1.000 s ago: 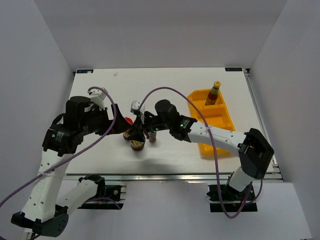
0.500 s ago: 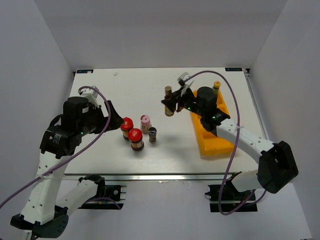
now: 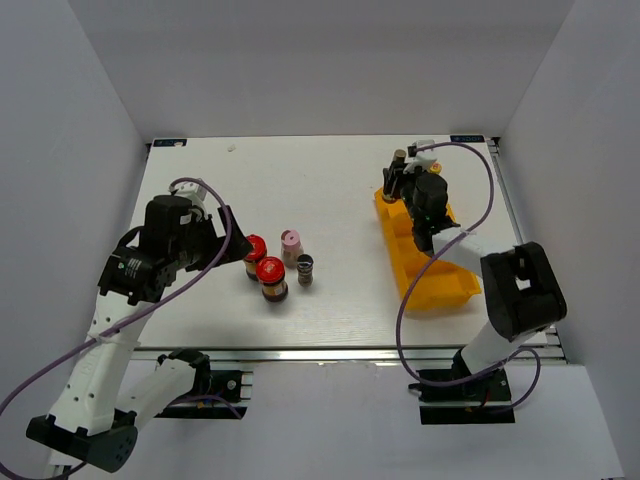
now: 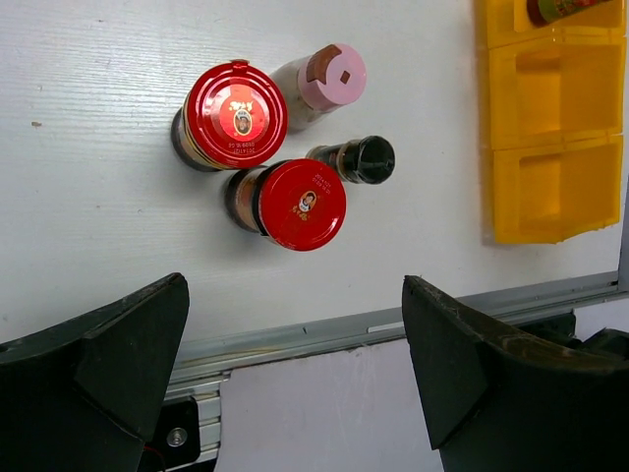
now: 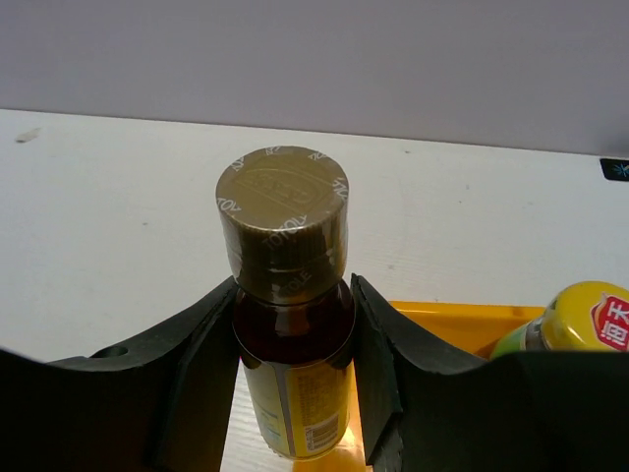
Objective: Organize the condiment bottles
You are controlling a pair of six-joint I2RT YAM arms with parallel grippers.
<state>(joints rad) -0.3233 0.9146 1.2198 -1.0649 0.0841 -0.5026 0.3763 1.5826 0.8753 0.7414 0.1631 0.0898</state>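
My right pincer (image 5: 293, 329) is black. The slim brown bottle (image 5: 290, 295) has a dull gold cap and yellow label; the sauce bottle (image 5: 575, 320), a yellow cap. Yellow tray (image 3: 440, 288), white tabletop (image 3: 250, 170). The jars (image 4: 234, 113) have red lids; the pink-capped bottle (image 4: 329, 77) is pale; the shaker (image 4: 364, 159), black-topped.

A yellow three-compartment tray (image 3: 440, 285) lies on the white table (image 3: 200, 180), toward its right.

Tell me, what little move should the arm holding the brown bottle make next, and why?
Probably ease the slim brown bottle straight down into the yellow tray. The right fingers grip it just below its cap at the tray's far end, beside the yellow-capped bottle standing there. Whether its base is seated yet I cannot tell.
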